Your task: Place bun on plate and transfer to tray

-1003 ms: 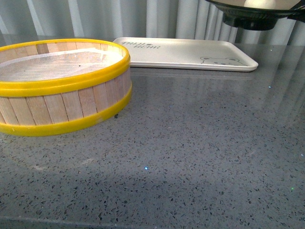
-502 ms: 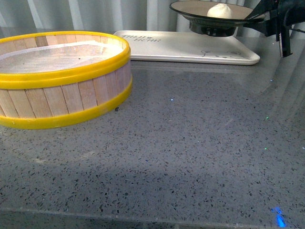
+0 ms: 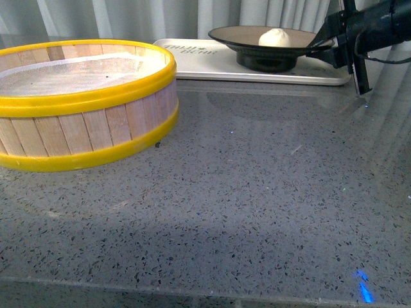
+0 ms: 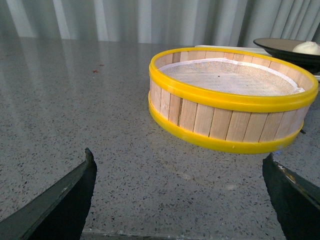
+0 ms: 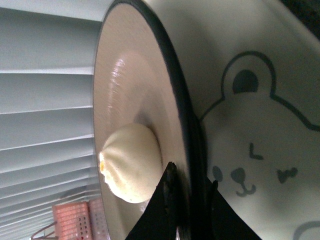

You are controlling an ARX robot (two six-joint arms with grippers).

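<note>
One bun sits on the plate, apparently resting on the tray; the right fingers pinch the plate's rim, the left fingers gape wide over the desk. Pulling back before letting go could drag the plate off the tray and roll the bun.

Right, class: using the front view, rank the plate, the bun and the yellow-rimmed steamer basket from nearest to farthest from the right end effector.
1. The plate: its right rim is clamped in the right end effector, so they touch.
2. The bun: at the middle of the plate, just left of the end effector.
3. The steamer basket: far over on the left side of the table.
</note>
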